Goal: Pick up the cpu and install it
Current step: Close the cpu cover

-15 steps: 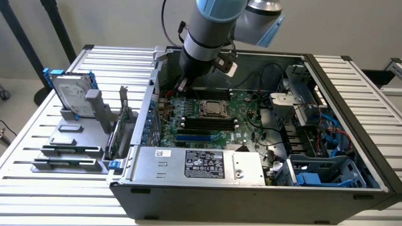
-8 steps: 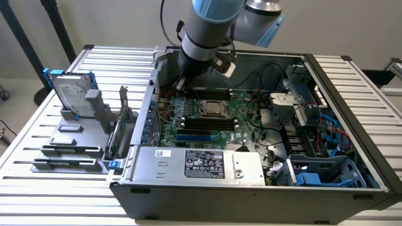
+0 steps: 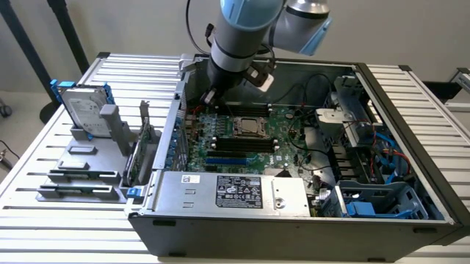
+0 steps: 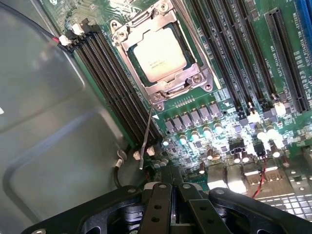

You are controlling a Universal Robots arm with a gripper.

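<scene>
The cpu (image 4: pixel 160 54) is seen seated in the motherboard socket (image 4: pixel 127 30), so placement is judged done; the thin lever (image 4: pixel 146 136) appears unlatched. The tool (image 4: pixel 170 191) is pressed together, empty, above the board nearby.

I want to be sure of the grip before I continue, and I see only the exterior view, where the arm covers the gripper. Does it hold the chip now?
Observer: No. The wrist view shows the gripper shut, nothing between its fingers.
Operator: I see the chip. Is it covered?
Observer: Its silver top is bare; a metal frame lies around its edges.
Operator: Anything else by it?
Observer: A thin metal lever sticks out from the frame's corner, on the gripper's side.
</scene>
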